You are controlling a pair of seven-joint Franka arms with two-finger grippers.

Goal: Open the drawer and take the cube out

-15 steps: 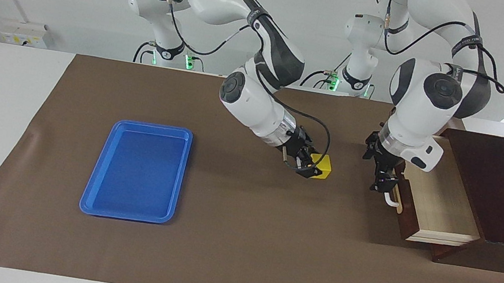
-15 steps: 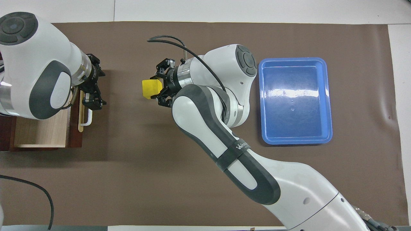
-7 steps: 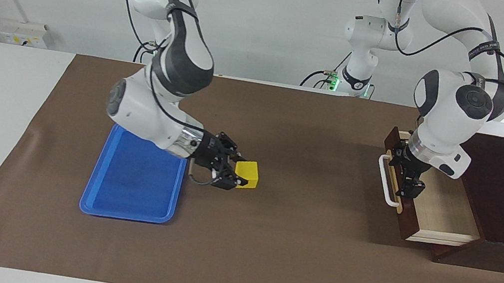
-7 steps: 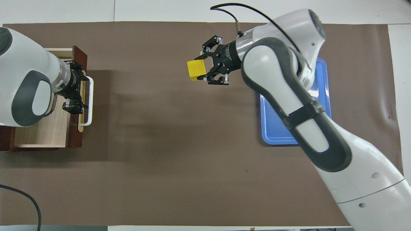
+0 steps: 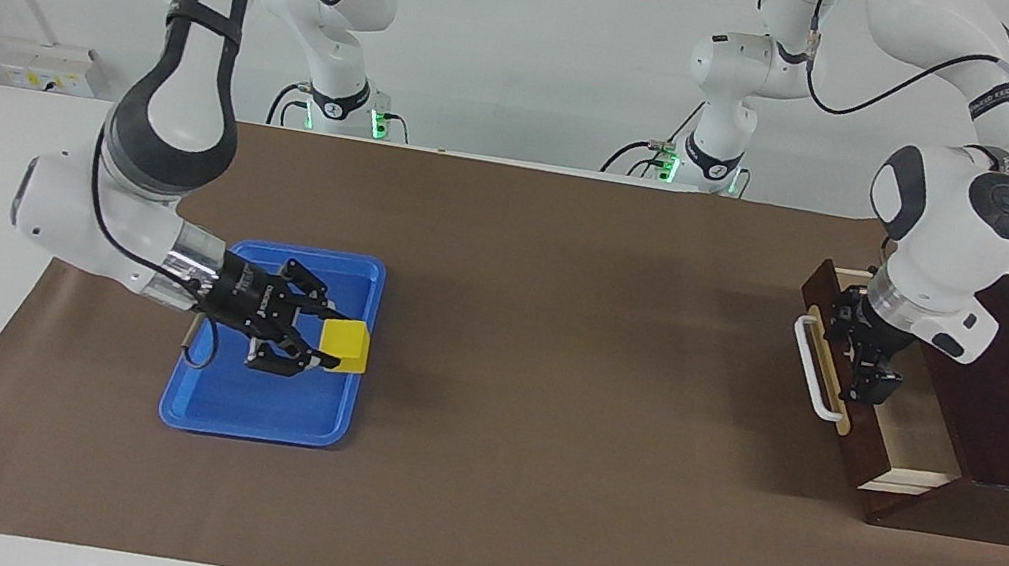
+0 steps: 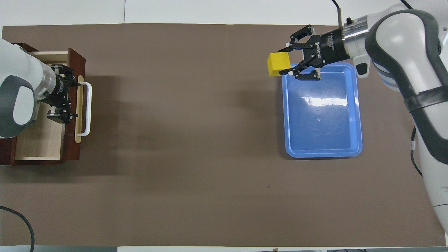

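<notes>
Brown-covered counter [image 5: 532, 490] with two white robot arms. Right claw [image 5: 330, 347] [image 6: 287, 64] pinching a small yellow cube [image 5: 346, 345] [image 6: 278, 64], held in the air over the edge of a flat blue tray [image 5: 241, 413] [image 6: 322, 140] at the right arm's end. At the left arm's end, a dark wooden drawer [image 5: 853, 450] [image 6: 75, 56], partly pulled out, pale inside. Left claw [image 5: 875, 387] [image 6: 61, 101] spread wide, at the outside of the drawer's front panel by its white bar handle [image 5: 816, 373] [image 6: 88, 108], pushing it shut.
</notes>
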